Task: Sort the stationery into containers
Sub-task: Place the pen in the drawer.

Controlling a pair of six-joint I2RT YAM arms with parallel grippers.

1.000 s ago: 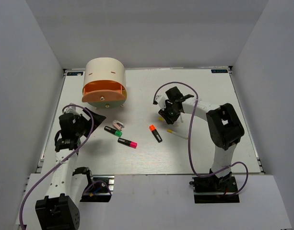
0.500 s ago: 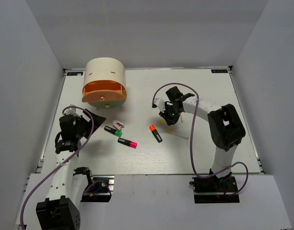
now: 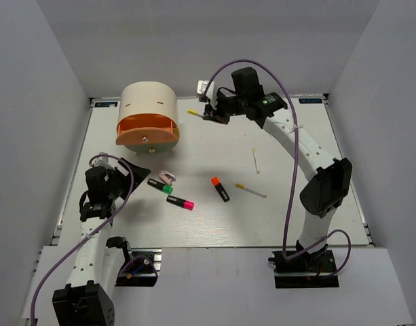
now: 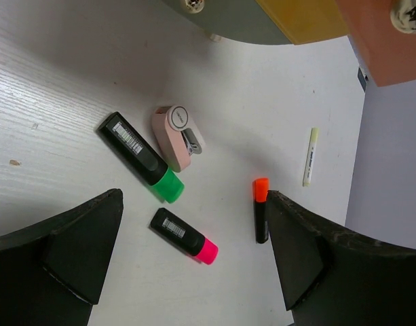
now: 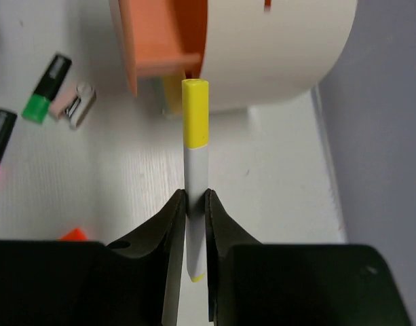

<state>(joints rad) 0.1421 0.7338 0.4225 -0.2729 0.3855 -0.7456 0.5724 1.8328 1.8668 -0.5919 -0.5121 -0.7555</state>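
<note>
The black right claw (image 5: pixel 195 198) holds a white stick (image 5: pixel 195 161) tipped yellow, with a cream unit (image 5: pixel 282 47) and its orange drawer (image 5: pixel 157 41) ahead. Between the black left claw (image 4: pixel 193 197) tips lie a black green-capped highlighter (image 4: pixel 141 157), a pink-capped highlighter (image 4: pixel 184 236), an orange-capped highlighter (image 4: pixel 261 212) and a pink-and-white piece (image 4: pixel 177 136), on the white grained surface (image 4: pixel 58 81).

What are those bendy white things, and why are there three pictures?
Those are robot arms: a left arm and a right arm. One picture looks down from above. The other two come from small cameras on the wrists, so each shows its own hand up close. On the table lie a green marker, a pink marker, an orange marker, a small pink-and-white piece and two loose sticks. At the back stands a big round drawer unit with an orange drawer sticking out. The right hand pinches a yellow-tipped stick in the air near the drawers. The left hand is open and empty above the markers.
</note>
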